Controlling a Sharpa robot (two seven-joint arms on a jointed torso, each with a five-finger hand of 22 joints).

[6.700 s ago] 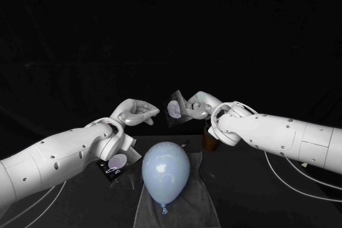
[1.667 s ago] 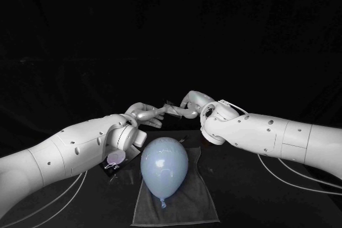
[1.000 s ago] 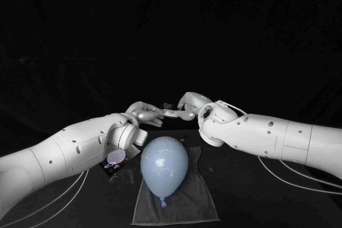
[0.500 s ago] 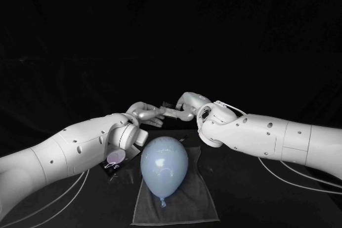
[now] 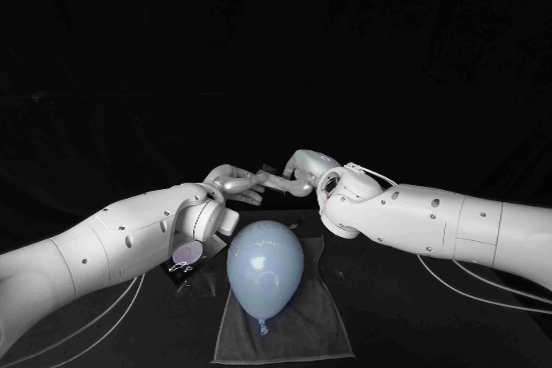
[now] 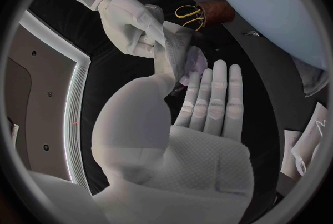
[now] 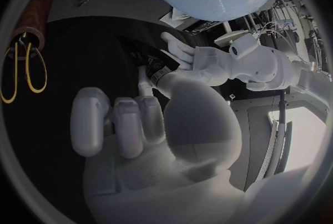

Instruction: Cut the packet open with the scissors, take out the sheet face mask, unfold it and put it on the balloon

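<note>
A pale blue balloon point(image 5: 266, 260) lies on a grey cloth point(image 5: 288, 336) in the middle of the table. Above its far end my two hands meet. My right hand point(image 5: 298, 173) grips the silvery packet point(image 6: 168, 46) by its upper part. My left hand point(image 5: 236, 184) has its thumb on one side of the packet's lower edge and its straight fingers point(image 6: 211, 99) on the other. In the head view the packet point(image 5: 273, 177) is a thin dark sliver between the hands. The scissors point(image 6: 187, 11) with yellow handles stand in a brown holder point(image 7: 38, 13).
A flat packet piece with a purple print point(image 5: 184, 262) lies on the table under my left forearm, left of the balloon. The brown holder stands behind the balloon, hidden in the head view by my right arm. Cables hang from both arms.
Since 6.7 s ago my right hand has held the packet at about the same height and my left hand has come down to it. Over the last second both hands have stayed almost still.
</note>
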